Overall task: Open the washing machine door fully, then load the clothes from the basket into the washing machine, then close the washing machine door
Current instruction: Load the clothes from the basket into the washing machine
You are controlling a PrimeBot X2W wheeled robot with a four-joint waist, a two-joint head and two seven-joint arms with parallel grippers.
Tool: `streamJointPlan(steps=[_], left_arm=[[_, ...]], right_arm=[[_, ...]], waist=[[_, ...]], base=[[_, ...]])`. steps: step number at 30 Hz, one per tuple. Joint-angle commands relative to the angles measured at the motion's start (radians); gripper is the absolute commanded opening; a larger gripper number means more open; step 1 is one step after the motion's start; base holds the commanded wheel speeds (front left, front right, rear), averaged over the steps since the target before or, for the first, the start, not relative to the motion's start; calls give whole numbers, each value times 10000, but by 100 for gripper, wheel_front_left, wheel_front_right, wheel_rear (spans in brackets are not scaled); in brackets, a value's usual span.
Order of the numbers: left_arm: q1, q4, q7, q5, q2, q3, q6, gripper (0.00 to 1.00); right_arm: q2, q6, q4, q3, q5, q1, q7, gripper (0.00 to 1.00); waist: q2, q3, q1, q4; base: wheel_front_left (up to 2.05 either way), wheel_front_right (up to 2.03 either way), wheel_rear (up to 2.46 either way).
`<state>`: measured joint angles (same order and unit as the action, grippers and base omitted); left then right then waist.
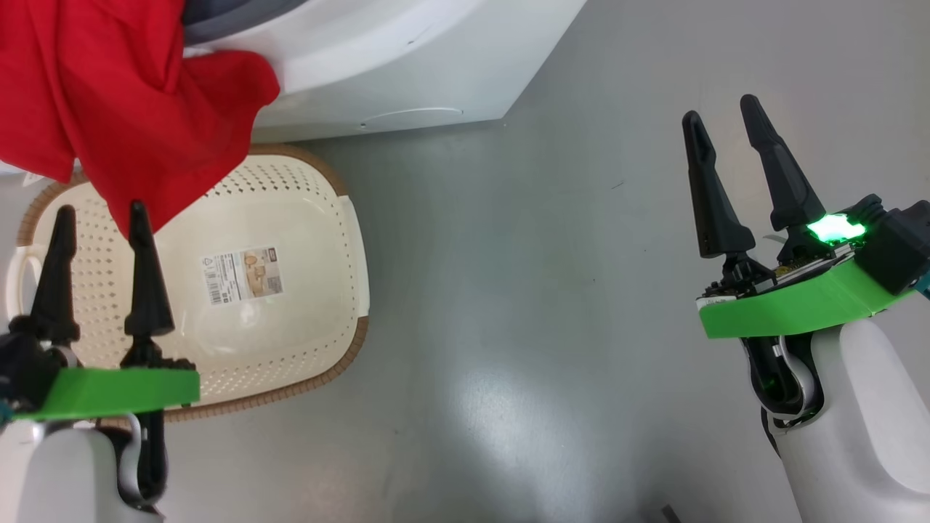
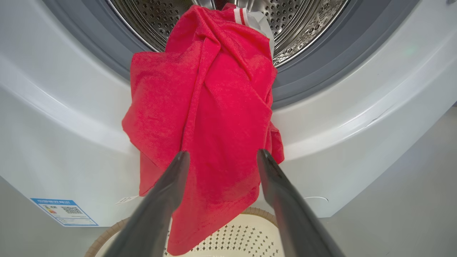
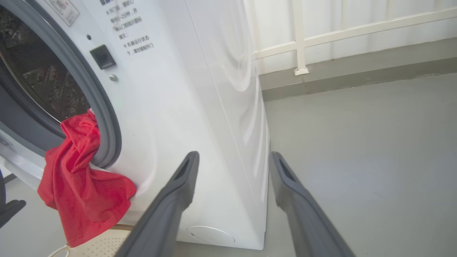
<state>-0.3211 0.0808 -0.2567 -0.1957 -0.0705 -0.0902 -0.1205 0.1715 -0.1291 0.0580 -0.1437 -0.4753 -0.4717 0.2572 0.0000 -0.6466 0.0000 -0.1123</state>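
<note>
The left pincer [image 1: 101, 211] hovers spread, gripping nothing, above the basket [image 1: 305, 341], which sits on the grey floor [image 1: 523, 305] just before the washing machine [image 1: 407, 73]. The right pincer [image 1: 721, 110], also spread, hangs well apart over the floor. Beyond, the clothes [image 2: 214, 107] drape from the drum [image 2: 310, 21] over the gasket [image 2: 321, 71], hem above the basket.

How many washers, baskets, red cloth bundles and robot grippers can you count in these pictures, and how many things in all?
Washer: 1
Basket: 1
Red cloth bundle: 1
Grippers: 2 (left gripper, right gripper, fingers apart on both)
Total: 5
</note>
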Motion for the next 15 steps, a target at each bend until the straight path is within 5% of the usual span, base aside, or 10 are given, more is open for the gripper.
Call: streamJointPlan(steps=[1, 15], left_arm=[[-118, 0, -51, -5, -299, -321, -88, 100], [-2265, 3472, -51, -737, -1553, -320, -100, 100]], right_arm=[[-40, -16, -252, -135, 72, 292, 46, 100], [-102, -16, -273, -193, 34, 236, 46, 100]], waist=[[0, -18, 0, 1], [0, -164, 0, -225]], base=[[0, 0, 0], [0, 0, 0]])
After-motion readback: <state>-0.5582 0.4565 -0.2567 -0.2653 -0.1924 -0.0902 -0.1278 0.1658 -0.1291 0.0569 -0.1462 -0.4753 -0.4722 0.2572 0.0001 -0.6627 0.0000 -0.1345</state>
